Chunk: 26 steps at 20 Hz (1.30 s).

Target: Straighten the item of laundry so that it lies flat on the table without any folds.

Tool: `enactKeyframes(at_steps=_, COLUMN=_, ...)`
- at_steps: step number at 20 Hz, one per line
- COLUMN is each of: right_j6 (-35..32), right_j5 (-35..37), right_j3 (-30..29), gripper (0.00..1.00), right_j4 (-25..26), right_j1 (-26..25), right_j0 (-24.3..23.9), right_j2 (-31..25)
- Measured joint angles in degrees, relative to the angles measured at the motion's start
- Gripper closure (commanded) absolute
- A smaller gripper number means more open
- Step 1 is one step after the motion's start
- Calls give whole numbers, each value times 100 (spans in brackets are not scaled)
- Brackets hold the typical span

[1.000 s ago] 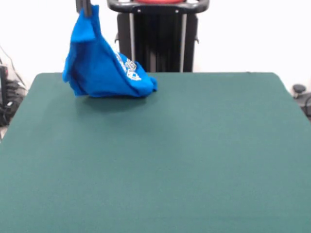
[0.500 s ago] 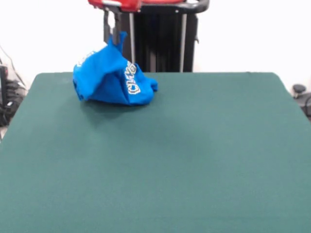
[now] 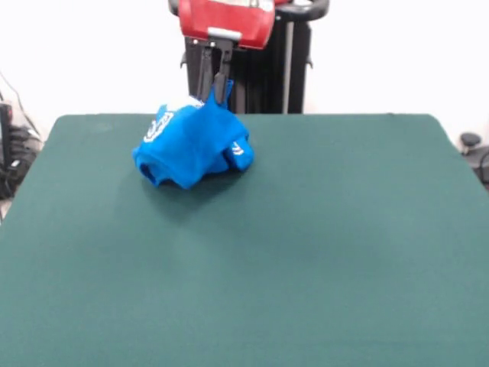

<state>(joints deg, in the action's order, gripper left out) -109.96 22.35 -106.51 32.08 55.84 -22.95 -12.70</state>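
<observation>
The bright blue T-shirt hangs bunched and crumpled over the dark green table, near its far edge and left of centre. White lettering shows on its folds. A pointed tip of cloth rises from the shirt into my gripper, which comes down from the red arm at the top and is shut on that tip. Much of the shirt is lifted; only its lower part is down at the table.
The robot's black pedestal stands just behind the table's far edge, right behind the shirt. Cables and dark gear lie off the table at the left edge, and a small dark object at the right.
My gripper has moved to the right and come down with the shirt. The cloth, which hung tall from the gripper, still hangs from it, only a little lower than before.
</observation>
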Motion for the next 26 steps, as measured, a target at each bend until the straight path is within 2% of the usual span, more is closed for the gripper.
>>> enactKeyframes(at_steps=2, right_j6=0, right_j5=-68, right_j3=217, gripper=100, right_j4=110, right_j1=-22, right_j0=310, right_j2=297)
enactKeyframes(at_steps=7, right_j6=0, right_j5=-421, right_j3=592, gripper=100, right_j4=272, right_j1=-93, right_j0=540, right_j2=810)
enactKeyframes(at_steps=14, right_j6=0, right_j5=-1673, right_j3=1349, gripper=100, right_j4=246, right_j1=-946, right_j0=605, right_j2=1639)
enactKeyframes(at_steps=15, right_j6=0, right_j5=-2142, right_j3=1559, gripper=100, right_j4=84, right_j1=-1306, right_j0=647, right_j2=1925)
enactKeyframes(at_steps=19, right_j6=-4, right_j5=-2724, right_j3=1752, gripper=100, right_j4=-390, right_j1=-1825, right_j0=791, right_j2=2410)
enactKeyframes(at_steps=20, right_j6=-5, right_j5=-2890, right_j3=1789, gripper=100, right_j4=-748, right_j1=-2105, right_j0=831, right_j2=2604)
enactKeyframes(at_steps=26, right_j6=-5, right_j5=-2885, right_j3=1757, gripper=100, right_j4=-1663, right_j1=-2674, right_j0=980, right_j2=3066)
